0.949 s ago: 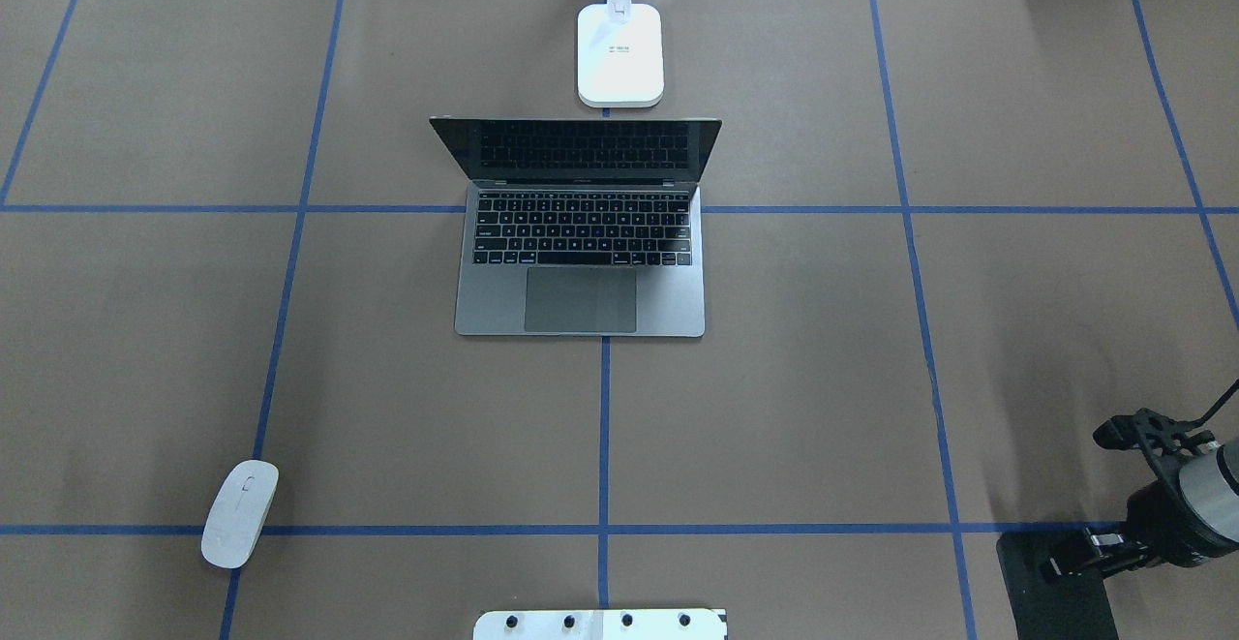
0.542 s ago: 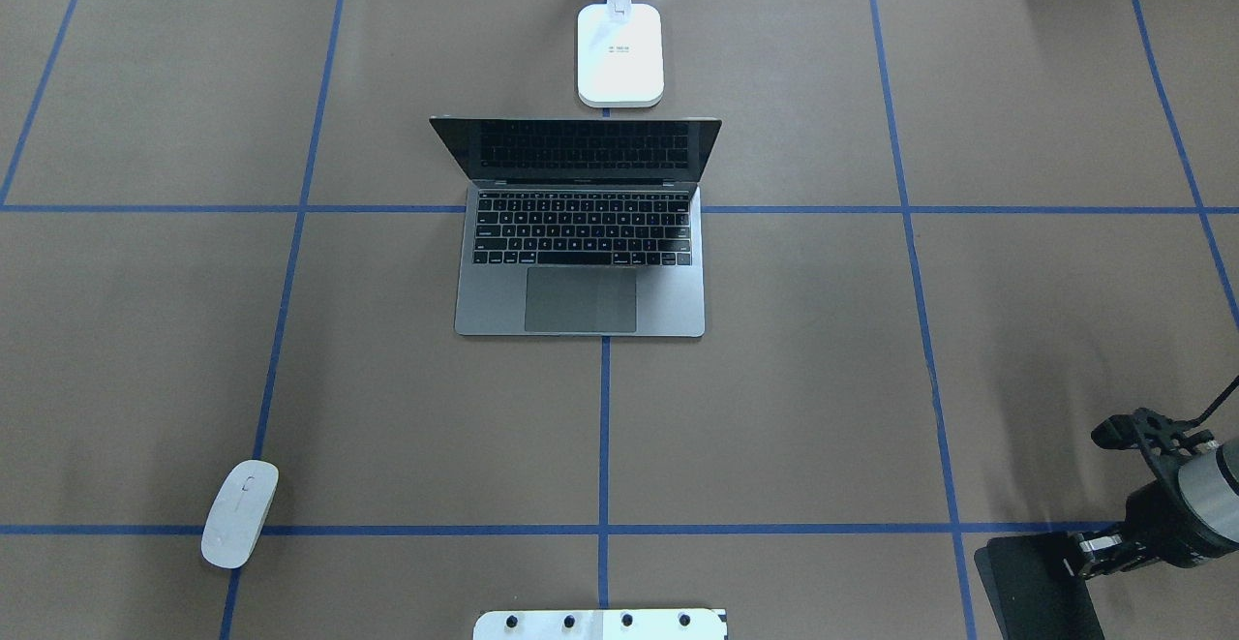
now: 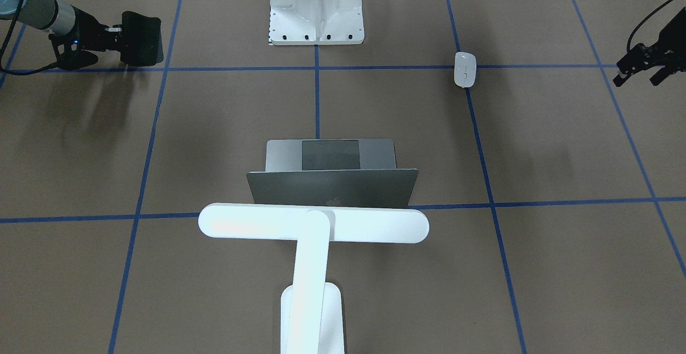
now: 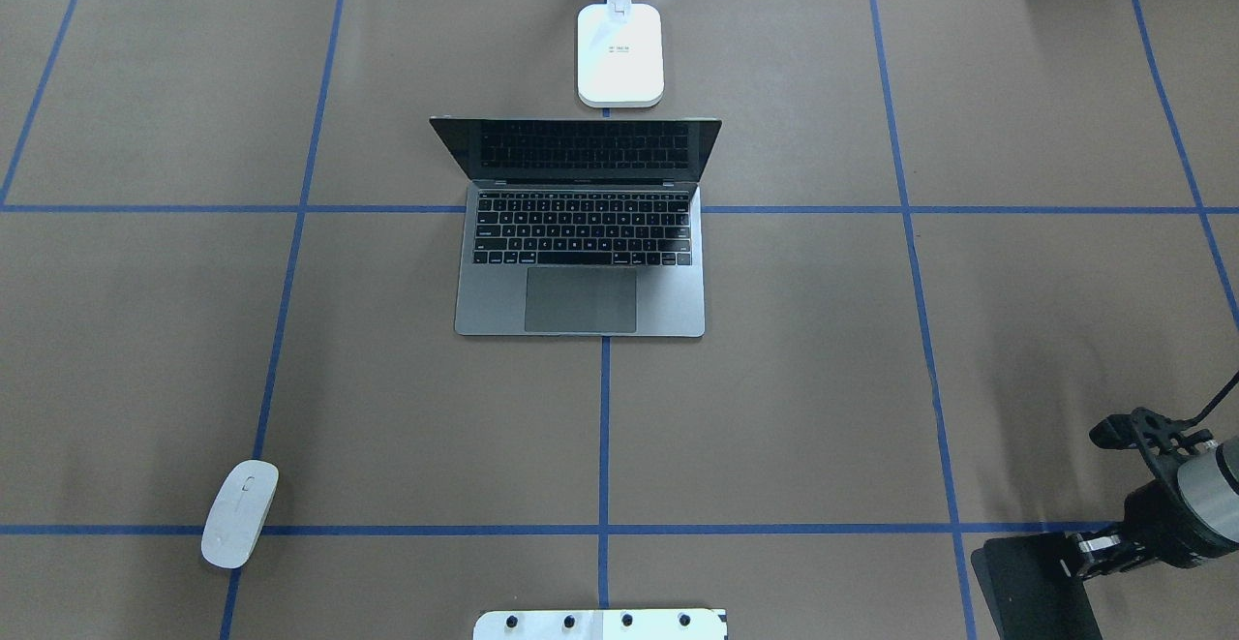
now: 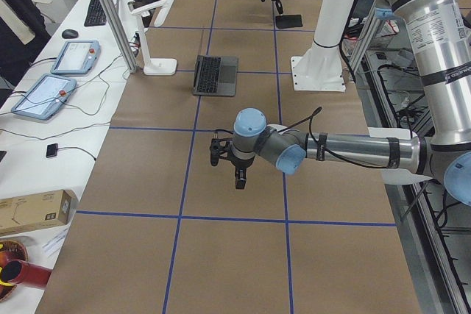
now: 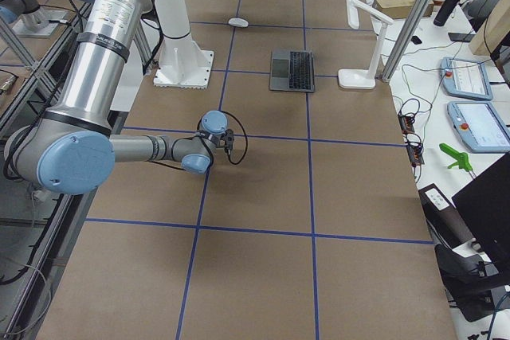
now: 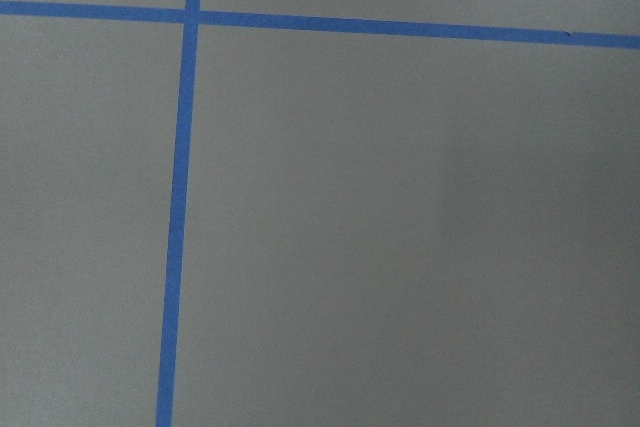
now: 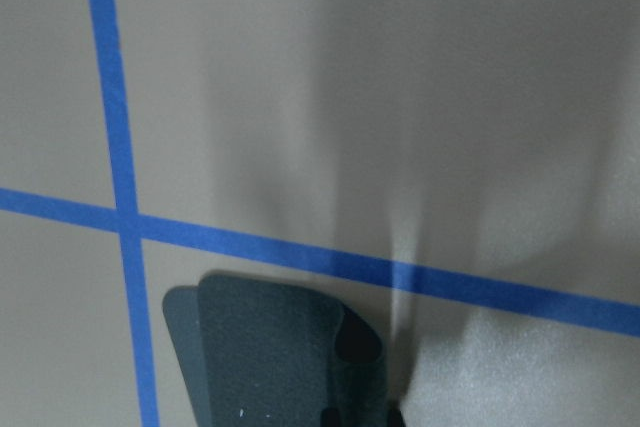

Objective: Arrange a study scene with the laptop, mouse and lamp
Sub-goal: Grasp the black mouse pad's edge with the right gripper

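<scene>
A brown counter (image 4: 774, 427) marked with a blue tape grid holds one mouse (image 4: 240, 514), one laptop (image 4: 581, 282), one lamp (image 4: 620, 54), one white mount (image 4: 600, 624) and one black mat (image 4: 1026, 587). Two robot arms reach over it.

The mouse lies at the near left on a crossing of tape lines. Its long axis runs near to far, with the far end leaning slightly right.

The laptop sits open at the centre. Its hinge runs left to right, the keyboard faces the robot, and the screen stands on the far side. The lamp's base is just beyond the screen, apart from it. The lamp's long bar runs left to right, parallel to the lid and above its far side. The mount sits at the near edge, in line with the laptop.

The left arm stretches out level over the near left of the counter, well apart from the mouse. Its wrist is bent so the left fingers (image 5: 239, 178) point down. They are wide apart.

The right arm is low at the near right, and the right fingers (image 4: 1076, 563) point down, tilted left. They pinch one edge of the mat, which curls where it is held.
</scene>
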`<state>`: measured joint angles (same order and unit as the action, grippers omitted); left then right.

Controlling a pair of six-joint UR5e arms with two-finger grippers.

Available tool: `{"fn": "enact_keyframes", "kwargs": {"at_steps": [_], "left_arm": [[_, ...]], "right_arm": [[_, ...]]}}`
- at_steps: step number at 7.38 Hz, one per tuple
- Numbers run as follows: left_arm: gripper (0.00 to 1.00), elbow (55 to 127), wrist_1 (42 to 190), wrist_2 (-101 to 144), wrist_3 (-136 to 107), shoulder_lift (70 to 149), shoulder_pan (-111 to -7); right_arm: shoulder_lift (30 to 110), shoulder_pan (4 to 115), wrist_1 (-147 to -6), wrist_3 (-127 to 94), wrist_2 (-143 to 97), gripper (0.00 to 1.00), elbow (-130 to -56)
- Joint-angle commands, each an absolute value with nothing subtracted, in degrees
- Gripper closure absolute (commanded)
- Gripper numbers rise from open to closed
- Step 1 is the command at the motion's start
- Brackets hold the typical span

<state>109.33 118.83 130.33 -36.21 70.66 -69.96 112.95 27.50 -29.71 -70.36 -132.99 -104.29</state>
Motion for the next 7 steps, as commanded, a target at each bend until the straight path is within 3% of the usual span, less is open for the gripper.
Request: {"fn": "enact_keyframes", "kwargs": {"at_steps": [1,7], "left_arm": [[0.0,109.4,118.8,130.4,-36.2,70.7,-70.0],[0.0,109.7,118.7,130.8,-36.1,70.7,-70.0]], "right_arm": [[111.3,27.4,-29.7,-73.1,-133.9,0.76,-104.6],[108.5,30.2,-29.9,-74.3,-137.4,0.82,-104.7]]}}
